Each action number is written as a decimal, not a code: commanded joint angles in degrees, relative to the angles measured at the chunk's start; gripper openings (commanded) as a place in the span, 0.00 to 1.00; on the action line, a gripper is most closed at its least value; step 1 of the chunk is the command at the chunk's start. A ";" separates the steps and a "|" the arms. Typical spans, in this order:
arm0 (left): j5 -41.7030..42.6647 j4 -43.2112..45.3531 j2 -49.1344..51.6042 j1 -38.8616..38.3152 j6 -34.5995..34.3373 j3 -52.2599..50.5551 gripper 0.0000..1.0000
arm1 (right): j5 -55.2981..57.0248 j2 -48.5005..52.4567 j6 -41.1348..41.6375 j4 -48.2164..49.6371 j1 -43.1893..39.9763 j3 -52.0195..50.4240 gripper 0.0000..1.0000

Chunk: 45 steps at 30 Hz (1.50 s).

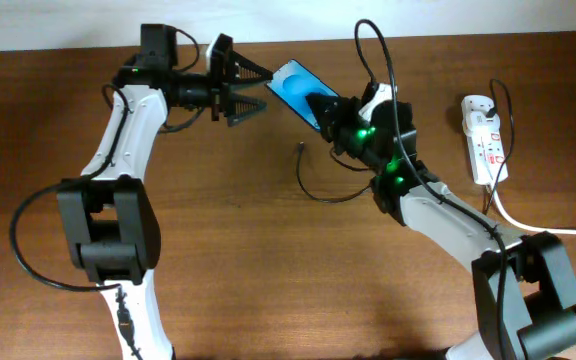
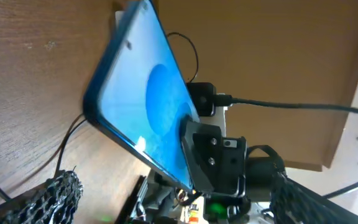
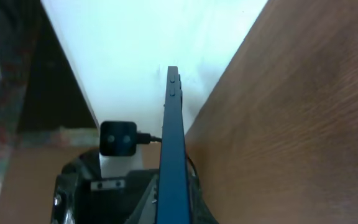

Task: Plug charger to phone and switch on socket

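Phone (image 1: 296, 88) is being clamped aloft by right gripper (image 1: 324, 106); left gripper (image 1: 265, 90) is being held open, empty. Charger (image 1: 299, 148) not plugged into phone, socket (image 1: 485, 140) untouched.

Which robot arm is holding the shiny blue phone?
The right arm's fingers clamp the slim blue-screened smartphone; the left arm's fingers are spread open and empty.

Glossy glass-fronted phone (image 2: 148, 99), matt wood-grain table (image 1: 268, 260), seemingly smooth white plastic socket (image 1: 484, 140).
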 commanded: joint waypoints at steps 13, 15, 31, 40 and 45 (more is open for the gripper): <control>-9.70 11.45 -0.42 -3.10 -18.69 0.35 0.86 | 13.60 -0.13 8.17 -4.13 6.49 4.66 0.04; -10.08 12.37 -0.42 -3.19 -21.64 0.35 0.83 | 12.87 0.55 8.48 -4.13 6.78 5.55 0.04; -11.43 15.91 -0.42 -3.67 -38.42 0.35 0.35 | 15.82 0.83 8.50 -5.68 10.45 6.27 0.04; -13.40 15.91 -0.42 -6.69 -39.01 0.35 0.29 | 17.84 0.83 8.50 -4.96 10.99 6.40 0.04; -13.35 15.91 -0.42 -7.23 -39.04 0.35 0.06 | 17.66 0.83 8.50 -4.46 11.37 6.58 0.04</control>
